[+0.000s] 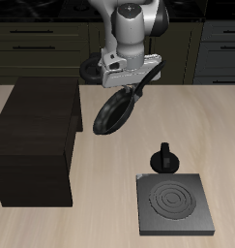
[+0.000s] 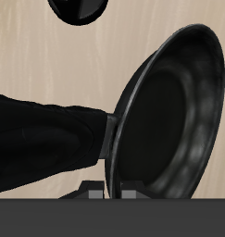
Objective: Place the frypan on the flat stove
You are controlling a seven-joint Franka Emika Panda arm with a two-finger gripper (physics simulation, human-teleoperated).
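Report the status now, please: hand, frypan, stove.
Hand shut on frypan rim, pan hanging tilted in air. Flat stove bare. Stove's black knob just behind its plate.

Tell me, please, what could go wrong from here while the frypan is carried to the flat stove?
The frypan hangs steeply tilted from the gripper, held only by its rim, so it might swing or slip.

The stove's black knob stands right behind its plate, on the way from the pan; a low approach could knock it.

Set down tilted, the frypan could land rim-first and slide off the burner rings.

The pale wooden tabletop [image 1: 100, 194] carried the flat stove [image 1: 174, 203] near its front edge, the stove's black knob [image 1: 165, 158] just behind its plate, and a dark cabinet [image 1: 34, 143] well apart.
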